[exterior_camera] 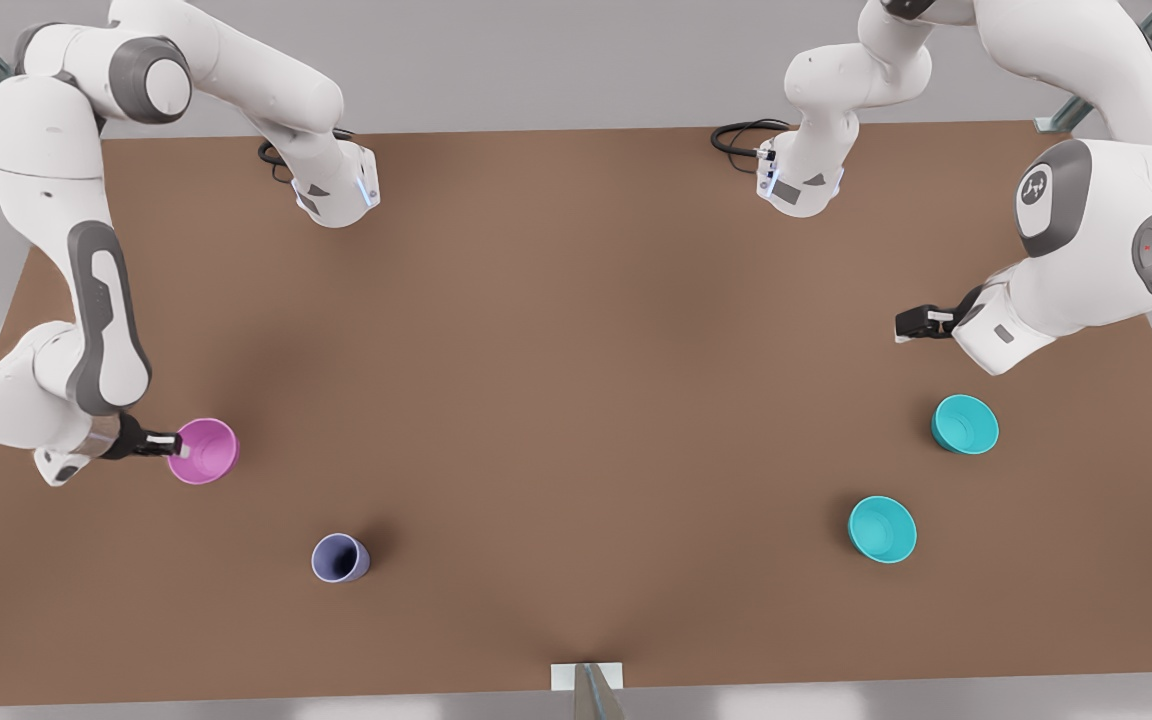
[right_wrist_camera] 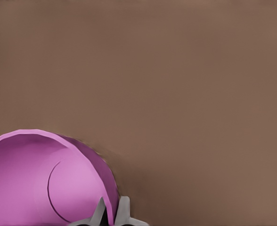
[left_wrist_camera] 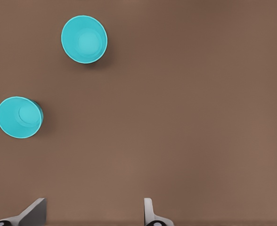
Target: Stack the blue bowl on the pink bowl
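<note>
The pink bowl (exterior_camera: 204, 451) sits at the front view's left, upright. My right gripper (exterior_camera: 176, 447) is shut on its rim, one finger inside and one outside; the right wrist view shows the pink bowl (right_wrist_camera: 44, 183) pinched between the fingertips of the right gripper (right_wrist_camera: 111, 214). Two alike blue bowls stand on the table at the front view's right, one (exterior_camera: 965, 424) farther back and one (exterior_camera: 882, 529) nearer the front edge. My left gripper (exterior_camera: 911, 325) hovers open behind them, apart from both. In the left wrist view the bowls (left_wrist_camera: 84, 39) (left_wrist_camera: 19, 117) lie ahead of the left gripper (left_wrist_camera: 93, 212).
A small lavender-blue cup (exterior_camera: 340, 558) stands near the front, to the right of the pink bowl in the front view. The brown table (exterior_camera: 576, 350) stretches wide and bare between the two sides. A bracket (exterior_camera: 586, 680) sits at the front edge's middle.
</note>
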Available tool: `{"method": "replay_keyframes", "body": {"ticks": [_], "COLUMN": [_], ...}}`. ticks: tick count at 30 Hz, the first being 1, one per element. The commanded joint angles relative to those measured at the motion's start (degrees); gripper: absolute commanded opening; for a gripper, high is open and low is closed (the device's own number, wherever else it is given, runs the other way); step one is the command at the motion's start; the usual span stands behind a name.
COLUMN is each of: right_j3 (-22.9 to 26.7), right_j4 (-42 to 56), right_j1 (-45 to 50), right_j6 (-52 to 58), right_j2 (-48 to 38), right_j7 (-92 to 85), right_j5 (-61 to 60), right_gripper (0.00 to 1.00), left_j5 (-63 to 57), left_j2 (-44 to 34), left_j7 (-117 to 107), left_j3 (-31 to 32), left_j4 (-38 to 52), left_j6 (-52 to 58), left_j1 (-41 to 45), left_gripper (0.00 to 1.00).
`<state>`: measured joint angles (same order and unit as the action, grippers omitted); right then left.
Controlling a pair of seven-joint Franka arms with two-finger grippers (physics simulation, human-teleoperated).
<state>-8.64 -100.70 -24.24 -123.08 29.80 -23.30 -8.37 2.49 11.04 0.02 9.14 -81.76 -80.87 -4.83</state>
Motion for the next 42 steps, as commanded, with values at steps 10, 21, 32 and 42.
{"method": "replay_keyframes", "body": {"ticks": [10,21,32,42], "right_j3": [-2.2,-2.0,-2.2,-2.3], "right_j4": [18.0,33.5,33.5,30.9], "right_j1": [38.7,53.6,54.0,38.2], "right_j6": [4.4,-3.8,-6.7,22.6], "right_j2": [5.4,22.1,24.8,6.2], "right_j7": [60.6,84.8,84.7,47.8], "right_j5": [3.2,12.9,13.6,12.6], "right_gripper": [0.21,0.21,1.00,1.00], "left_j5": [0.8,2.2,16.9,19.1], "left_j2": [0.7,2.1,24.9,31.0], "left_j7": [-1.6,0.2,42.3,51.8], "left_j3": [0.0,-10.5,-20.6,-24.7], "left_j4": [0.1,0.9,-1.5,-7.4], "left_j6": [1.1,-0.1,-27.1,-35.4], "left_j1": [0.1,6.9,-6.9,-9.8], "left_gripper": [1.00,1.00,1.00,1.00]}}
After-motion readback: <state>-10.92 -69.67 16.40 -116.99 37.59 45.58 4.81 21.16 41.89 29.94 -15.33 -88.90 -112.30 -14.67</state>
